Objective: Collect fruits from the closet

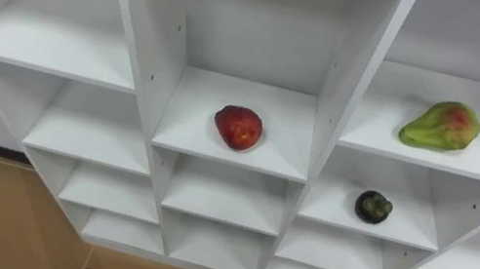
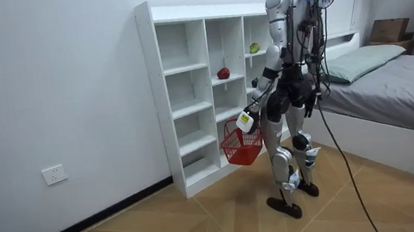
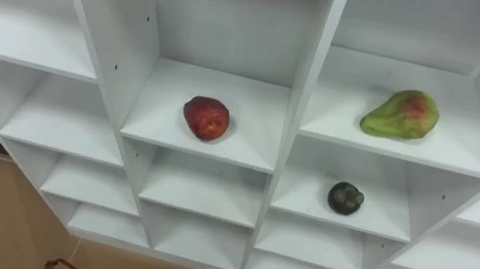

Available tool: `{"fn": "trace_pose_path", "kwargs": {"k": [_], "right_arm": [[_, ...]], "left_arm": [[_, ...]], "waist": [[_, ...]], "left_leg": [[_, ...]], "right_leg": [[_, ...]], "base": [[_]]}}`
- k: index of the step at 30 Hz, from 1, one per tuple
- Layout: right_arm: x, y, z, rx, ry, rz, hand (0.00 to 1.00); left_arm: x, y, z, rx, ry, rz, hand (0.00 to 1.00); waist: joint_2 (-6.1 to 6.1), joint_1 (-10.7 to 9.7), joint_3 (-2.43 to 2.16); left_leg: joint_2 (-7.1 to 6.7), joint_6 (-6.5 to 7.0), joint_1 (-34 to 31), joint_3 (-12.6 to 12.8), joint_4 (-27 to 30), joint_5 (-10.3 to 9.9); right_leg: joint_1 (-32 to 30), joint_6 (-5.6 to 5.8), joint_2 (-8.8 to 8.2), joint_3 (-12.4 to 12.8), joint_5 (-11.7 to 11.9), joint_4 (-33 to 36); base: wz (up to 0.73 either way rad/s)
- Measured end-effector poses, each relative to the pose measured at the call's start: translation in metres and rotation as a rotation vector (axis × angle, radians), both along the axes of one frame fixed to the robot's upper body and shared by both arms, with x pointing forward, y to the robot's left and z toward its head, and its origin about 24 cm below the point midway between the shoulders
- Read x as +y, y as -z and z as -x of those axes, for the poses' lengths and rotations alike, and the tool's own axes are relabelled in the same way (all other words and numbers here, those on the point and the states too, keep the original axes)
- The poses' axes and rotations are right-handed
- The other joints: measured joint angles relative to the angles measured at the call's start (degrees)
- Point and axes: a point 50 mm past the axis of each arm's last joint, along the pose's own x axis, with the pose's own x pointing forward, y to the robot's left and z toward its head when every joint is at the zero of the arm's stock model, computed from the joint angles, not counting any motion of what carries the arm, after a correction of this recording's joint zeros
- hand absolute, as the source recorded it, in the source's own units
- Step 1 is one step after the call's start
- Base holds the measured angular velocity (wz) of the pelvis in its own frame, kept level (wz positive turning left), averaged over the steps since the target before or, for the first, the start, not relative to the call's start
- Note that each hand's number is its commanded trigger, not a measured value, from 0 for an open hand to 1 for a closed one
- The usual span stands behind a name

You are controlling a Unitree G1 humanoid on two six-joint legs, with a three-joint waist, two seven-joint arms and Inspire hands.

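— So, where is the fruit sitting right now?

— All three pieces I can see are lying in the closet (image 2: 155, 98). A red fruit (image 1: 238, 127) is resting at the centre of the frame on the middle column's shelf (image 1: 227, 98). A green fruit (image 1: 441, 125) with a red blush is lying in the upper right, one column over. A small dark fruit (image 1: 373, 206) is sitting on the shelf just below it.

— And the hands?

— The left hand (image 2: 247, 119) is hanging low in the middle of the room view, closed round the handle of the red basket (image 2: 240, 150). The basket is dangling under it, just in front of the closet's lower shelves. The right hand's state I cannot tell.

— Which way is the fruit lying from that hand?

— The red one is sitting up and slightly toward the room view's left. From the head, the basket's rim is peeking in at the bottom edge, left of centre. So the red fruit is lying above it and a little right, and the other two farther right.

— Any axis worth minding?

— The red one is looking nearly round. The green one is stretching across the frame, with its narrow end pointing lower left. With the left hand busy carrying, I am guessing the reach is falling to the right arm.
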Motion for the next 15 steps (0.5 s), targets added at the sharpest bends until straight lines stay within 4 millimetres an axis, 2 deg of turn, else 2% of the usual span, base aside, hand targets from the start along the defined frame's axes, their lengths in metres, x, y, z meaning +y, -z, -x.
{"fn": "trace_pose_path", "kwargs": {"k": [8,15], "right_arm": [[-0.0003,-0.0001,0.0004,0.003,-0.008,0.005,0.0],[-0.0009,-0.0004,-0.0024,-0.006,-0.006,0.017,0.0]], "left_arm": [[0.0007,0.0,0.0009,0.001,-0.007,0.002,1.0],[-0.0005,0.0003,0.0012,-0.001,-0.018,-0.003,1.0]], "waist": [[0.27,0.0,0.14],[0.34,-0.2,0.05]], "left_leg": [[0.02,0.0,0.1,0.1,0.0,0.0],[0.01,0.0,-0.3,0.3,0.0,0.0]], "right_leg": [[-0.1,0.0,0.01,0.1,0.0,-0.1],[-0.6,0.0,-0.03,0.1,0.0,0.3]], "base": [[0.0],[-0.01]]}}
